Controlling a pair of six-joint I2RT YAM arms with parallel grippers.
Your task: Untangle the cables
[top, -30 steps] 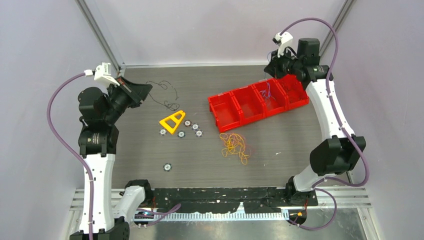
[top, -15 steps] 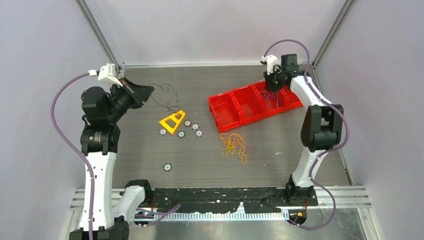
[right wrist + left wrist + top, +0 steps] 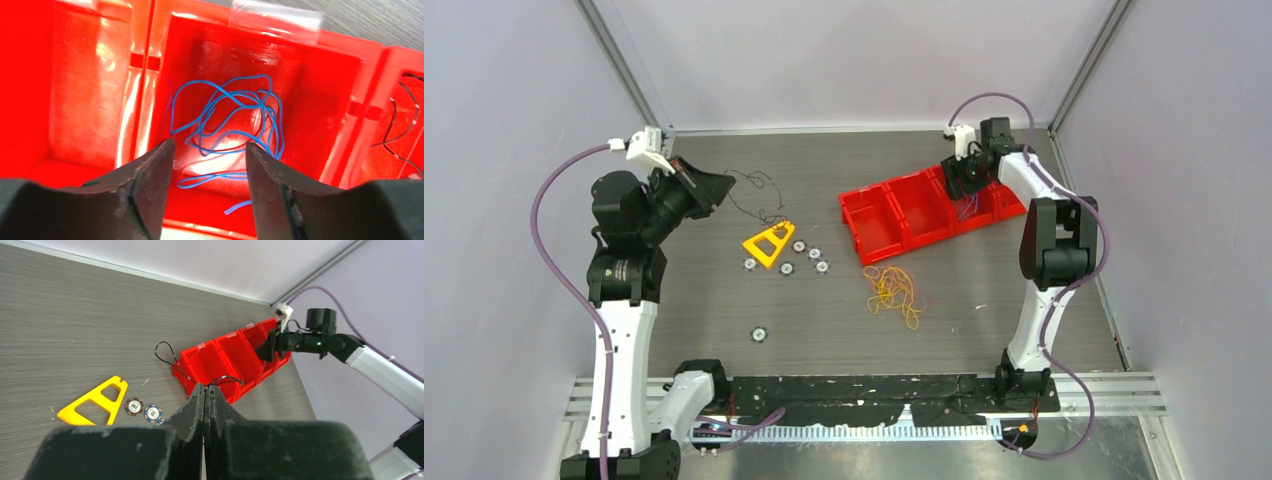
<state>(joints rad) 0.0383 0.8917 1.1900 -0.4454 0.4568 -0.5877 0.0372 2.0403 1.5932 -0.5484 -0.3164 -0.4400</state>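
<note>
My left gripper (image 3: 720, 186) is shut on a thin black cable (image 3: 760, 193) and holds it above the table's left side. In the left wrist view that black cable (image 3: 169, 359) leaves the closed tips (image 3: 205, 386) on both sides. My right gripper (image 3: 960, 178) hangs open over a compartment of the red bin row (image 3: 894, 228). Blue cables (image 3: 227, 112) lie loose on that compartment's floor, just beyond the spread fingers (image 3: 209, 150), which touch nothing. A tangle of yellow-orange cables (image 3: 894, 290) lies on the table in front of the bins.
A yellow triangular frame (image 3: 769, 243) and several small round chips (image 3: 804, 255) lie mid-table, with one more chip (image 3: 758, 334) nearer the front. A black wire (image 3: 400, 125) sits in the compartment beside the blue one. Walls close in at the back and both sides.
The right arm swung down over the red bins and its jaws opened, leaving the blue cable in the compartment. The left gripper stayed shut and edged slightly down.
</note>
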